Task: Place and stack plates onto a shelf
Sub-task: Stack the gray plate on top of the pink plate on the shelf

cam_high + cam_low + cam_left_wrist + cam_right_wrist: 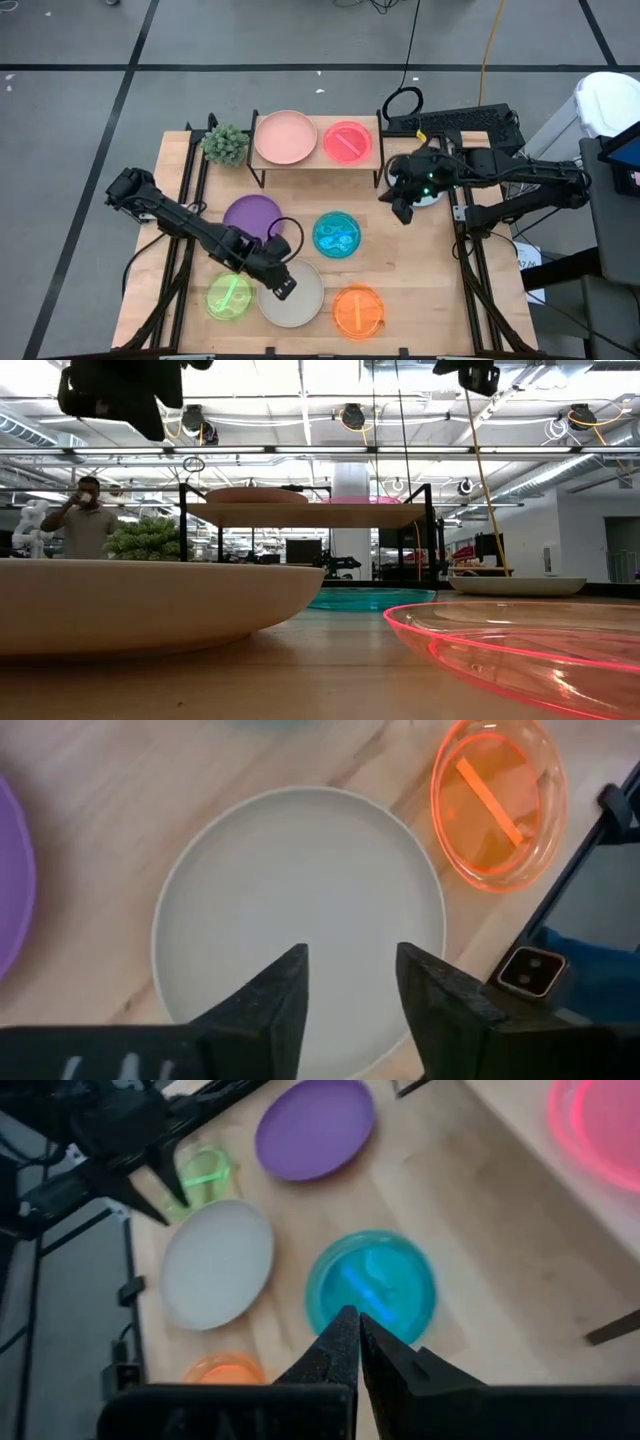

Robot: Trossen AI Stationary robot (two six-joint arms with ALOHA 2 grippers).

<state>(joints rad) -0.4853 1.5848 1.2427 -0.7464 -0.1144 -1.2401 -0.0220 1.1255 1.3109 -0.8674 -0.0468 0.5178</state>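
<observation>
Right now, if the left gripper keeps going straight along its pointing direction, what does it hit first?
Most likely the cream-white plate. The left gripper points down at it with fingers apart, and nothing shows between them in the left wrist view. How far above the plate it hangs is unclear.

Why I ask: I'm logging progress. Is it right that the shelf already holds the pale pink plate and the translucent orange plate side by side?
Not quite. The low light-wood shelf holds the large pale pink plate beside a small translucent hot pink plate, not the orange one. The small translucent orange plate sits on the table, as the high view shows.
</observation>
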